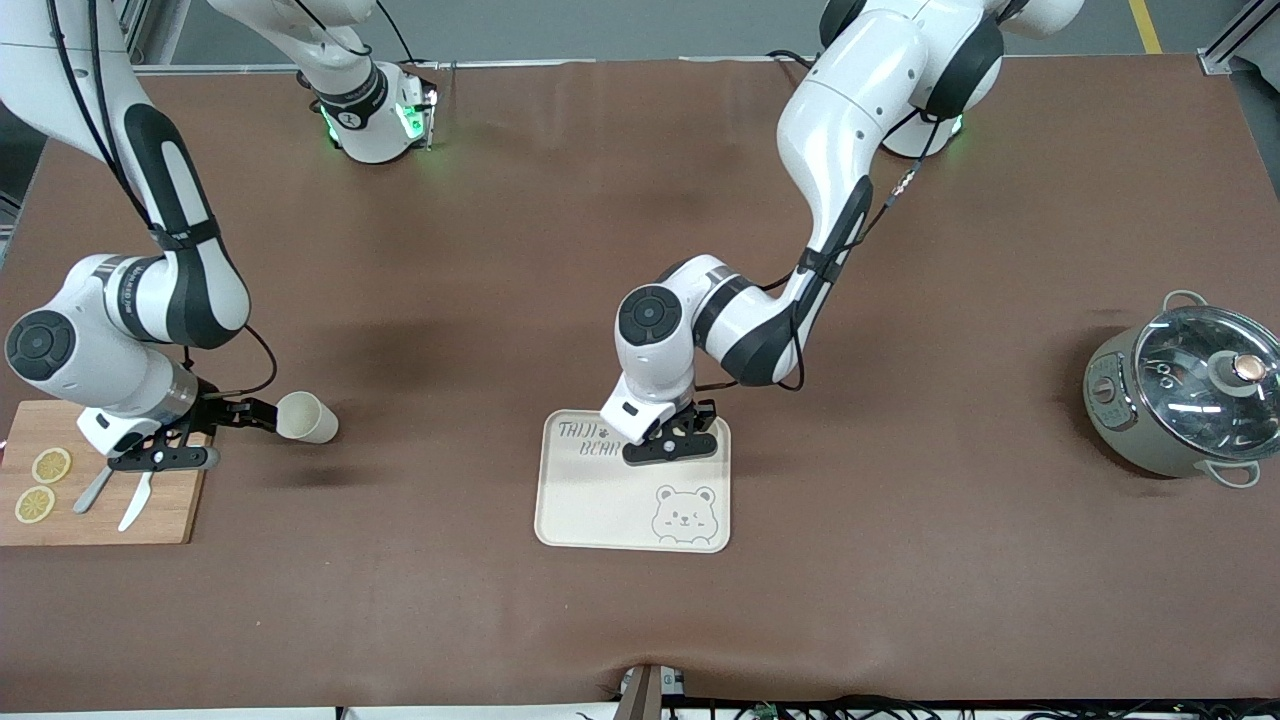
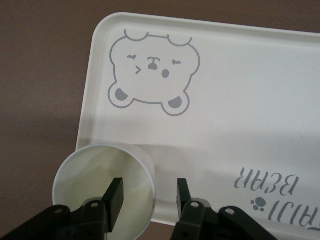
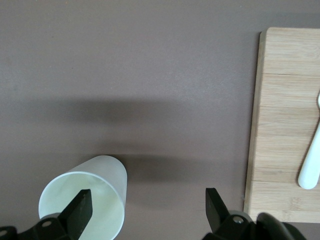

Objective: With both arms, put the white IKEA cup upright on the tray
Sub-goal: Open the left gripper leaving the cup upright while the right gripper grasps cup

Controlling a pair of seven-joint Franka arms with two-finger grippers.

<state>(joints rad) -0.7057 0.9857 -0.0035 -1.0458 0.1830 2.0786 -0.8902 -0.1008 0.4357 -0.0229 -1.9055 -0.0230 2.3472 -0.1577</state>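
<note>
Front view: the cream tray [image 1: 600, 510] lies at the middle of the bench [image 1: 900, 560], its bear face at the edge nearest the camera. The left arm bends down over the tray, and the left tool [image 1: 672, 447] hangs low over the tray's edge on the robots' side, next to the lettering, covering whatever stands under it. Toward the right arm's end of the bench, a second white cup [image 1: 310, 418] stands upright just beside the wooden cutting board [image 1: 170, 500], its mouth up. The board carries two lemon slices [image 1: 51, 465] and pale cutlery [image 1: 135, 500]. A grey pot [image 1: 1190, 395] with a glass lid stands well apart at the left arm's end.

Left wrist view: a white cup [image 2: 85, 185] stands upright on a corner of the tray [image 2: 240, 100], mouth up. The left tool [image 2: 149, 192] straddles the cup's wall, one finger inside the mouth and one outside over the tray. Its jaws are partly spread with a gap at the wall, so it grips nothing.

Right wrist view: the right tool [image 3: 147, 205] is spread wide and holds nothing. One finger [image 3: 80, 207] sits at the mouth of the upright cup [image 3: 100, 175], the other over bare bench. Beside them the cutting board [image 3: 285, 125] bears a white handle [image 3: 312, 160].
</note>
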